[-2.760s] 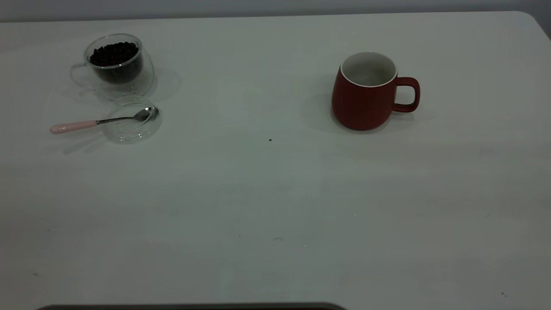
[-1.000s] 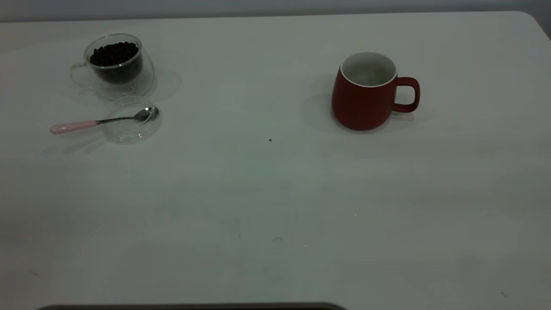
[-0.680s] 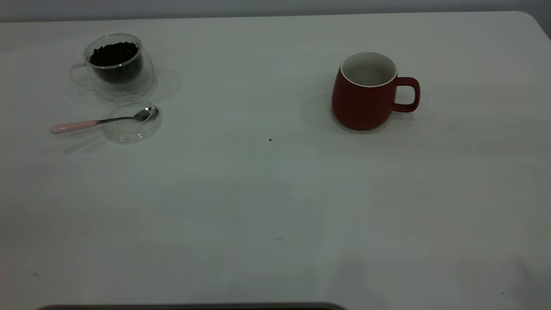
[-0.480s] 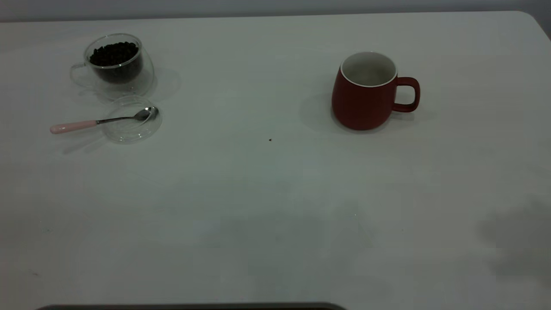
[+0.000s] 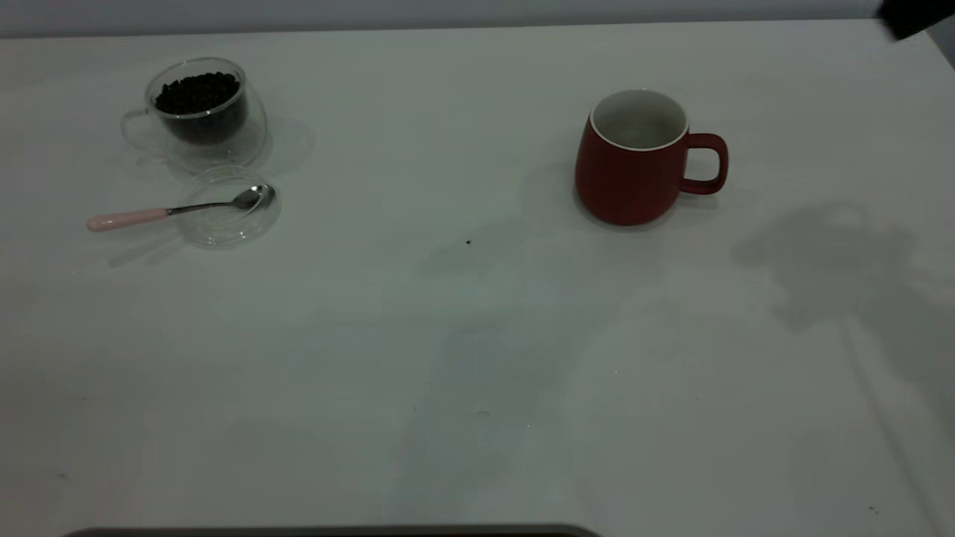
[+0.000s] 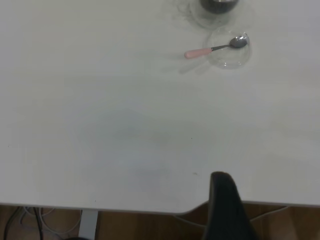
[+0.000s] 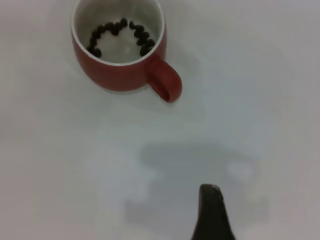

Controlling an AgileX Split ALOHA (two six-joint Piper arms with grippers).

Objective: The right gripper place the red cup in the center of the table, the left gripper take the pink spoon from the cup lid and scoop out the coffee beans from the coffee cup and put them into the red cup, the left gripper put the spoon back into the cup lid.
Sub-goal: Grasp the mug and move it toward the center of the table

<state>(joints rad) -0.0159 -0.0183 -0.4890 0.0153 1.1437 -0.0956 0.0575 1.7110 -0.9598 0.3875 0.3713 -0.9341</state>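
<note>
While only the left arm hangs back, I see the mug (image 5: 633,159) standing right of centre on the table (image 5: 477,358).
Right gripper (image 7: 212,212) above the table beside the mug, beans in it (image 7: 117,34); left gripper (image 6: 227,205) at the table edge. Jaw states: can't tell. Spoon (image 5: 175,209) rests on lid (image 5: 227,216), far left, beside the glass cup (image 5: 201,112).

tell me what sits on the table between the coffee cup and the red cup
Nothing: in the exterior view only bare table lies between the coffee cup and the red cup. The cup lid sits nearer the camera, beside the coffee cup.
</note>
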